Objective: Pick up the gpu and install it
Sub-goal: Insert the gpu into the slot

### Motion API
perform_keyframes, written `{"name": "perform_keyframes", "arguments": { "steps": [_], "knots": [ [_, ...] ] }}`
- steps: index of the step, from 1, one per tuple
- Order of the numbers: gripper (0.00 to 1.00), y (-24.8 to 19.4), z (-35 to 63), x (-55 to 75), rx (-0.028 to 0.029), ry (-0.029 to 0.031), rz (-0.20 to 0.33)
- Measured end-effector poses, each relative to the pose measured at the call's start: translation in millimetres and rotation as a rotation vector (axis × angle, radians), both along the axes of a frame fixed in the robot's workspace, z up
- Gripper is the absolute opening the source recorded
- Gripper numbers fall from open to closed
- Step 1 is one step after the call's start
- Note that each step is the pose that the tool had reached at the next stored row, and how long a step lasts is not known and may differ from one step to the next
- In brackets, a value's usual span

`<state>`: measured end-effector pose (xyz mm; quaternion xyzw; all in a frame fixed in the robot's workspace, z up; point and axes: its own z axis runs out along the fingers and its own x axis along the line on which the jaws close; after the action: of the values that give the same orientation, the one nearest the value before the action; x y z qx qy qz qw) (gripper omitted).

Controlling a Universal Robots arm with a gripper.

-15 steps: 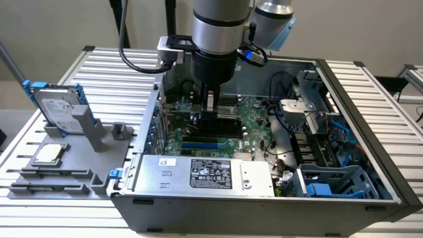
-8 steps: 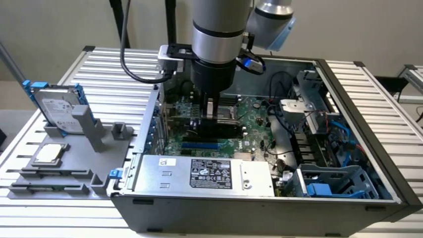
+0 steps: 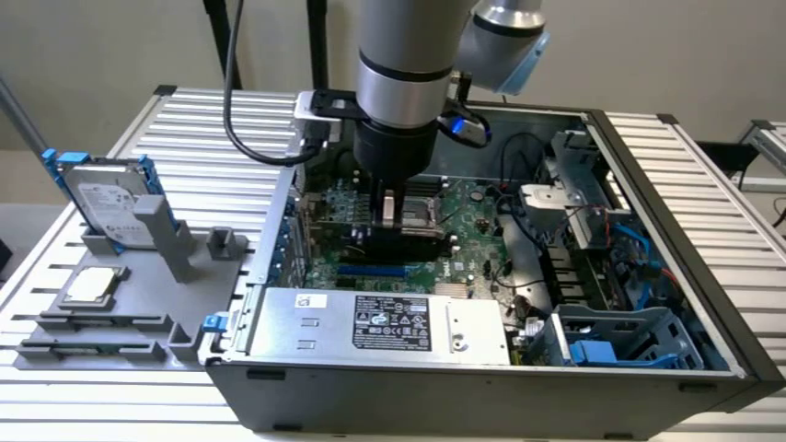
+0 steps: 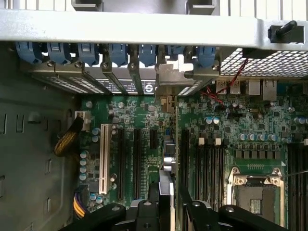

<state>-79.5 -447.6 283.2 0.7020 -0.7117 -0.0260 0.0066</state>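
The gpu point(image 3: 400, 245) shows as a dark card standing on edge over the green motherboard point(image 3: 473, 207) inside the open computer case point(image 3: 687, 276). My gripper point(image 3: 393, 210) reaches straight down into the case and is shut on the card's upper edge. In the wrist view the gpu point(image 4: 166, 156) runs edge-on between the black expansion slots, its silver end bracket point(image 4: 171, 77) up against the row of rear slot covers. My gripper point(image 4: 166, 204) has a black finger on each side of the card. Whether the card's connector sits in a slot is hidden.
A silver hard drive with blue rails point(image 3: 109, 198) stands in a grey holder outside the case, and a small square chip point(image 3: 92, 285) lies in front of it. The power supply point(image 3: 381, 322) lies along the near wall of the case. Nearby are the CPU socket point(image 4: 255, 192), a white slot point(image 4: 103, 159) and blue latches point(image 4: 86, 50).
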Motion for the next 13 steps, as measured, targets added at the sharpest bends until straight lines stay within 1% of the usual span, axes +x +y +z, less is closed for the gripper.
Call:
{"name": "perform_keyframes", "arguments": {
  "steps": [2, 3, 13],
  "knots": [
    [0.27, 0.0, -0.6, -0.1, 0.0009, 0.0032, 0.000],
    [0.27, -0.1, -1.0, 0.0, 0.0010, 0.0035, 0.000],
    [0.27, -0.2, -5.7, -3.8, 0.0010, 0.0038, 0.000]
  ]
}}
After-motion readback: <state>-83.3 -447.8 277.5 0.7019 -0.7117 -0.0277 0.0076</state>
